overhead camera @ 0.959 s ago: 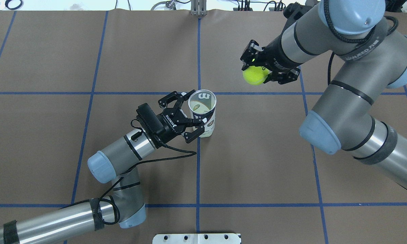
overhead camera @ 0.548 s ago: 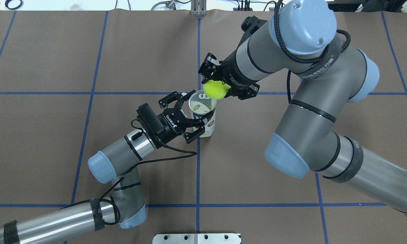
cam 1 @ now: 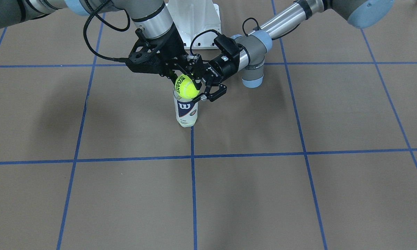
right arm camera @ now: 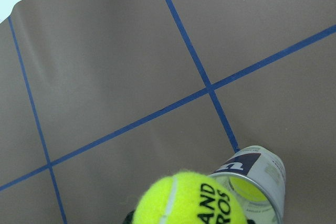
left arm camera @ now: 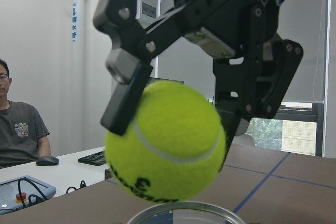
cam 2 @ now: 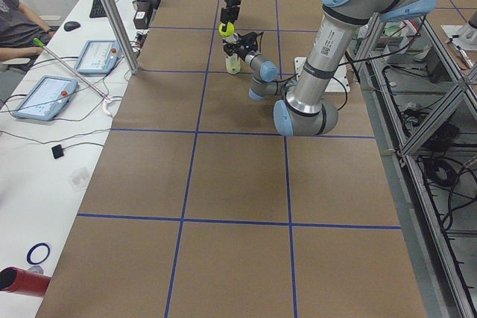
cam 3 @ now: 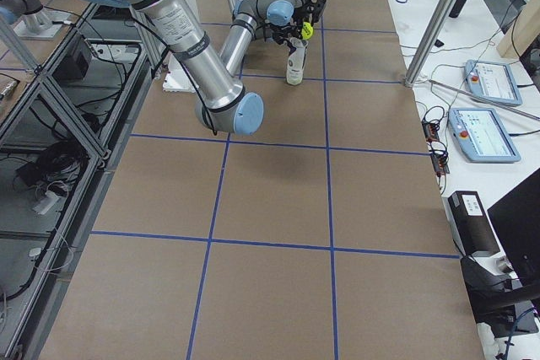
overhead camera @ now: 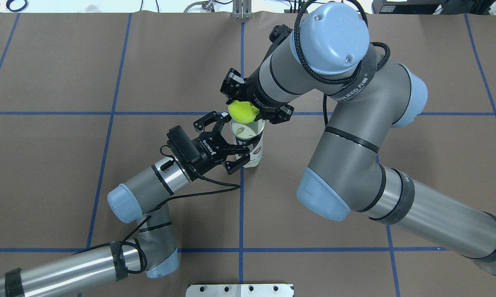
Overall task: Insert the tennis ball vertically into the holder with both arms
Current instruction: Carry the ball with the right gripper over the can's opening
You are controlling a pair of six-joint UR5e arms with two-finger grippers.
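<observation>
While the left gripper (overhead camera: 235,138) clasps the holder (cam 1: 186,111), the right gripper (overhead camera: 244,109) pinches a tennis ball (cam 1: 186,86) above it

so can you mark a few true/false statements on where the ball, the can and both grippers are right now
1. The right gripper holds the tennis ball. True.
2. That ball is down inside the holder. False: it hangs just above the rim, clamped between the fingers.
3. The holder stands upright on the table. True.
4. The holder is empty. False: the right wrist view shows something yellow-green at its bottom, seemingly another ball.
5. The left gripper is parked well away from the holder. False: its fingers sit on either side of the holder, near the top.
</observation>
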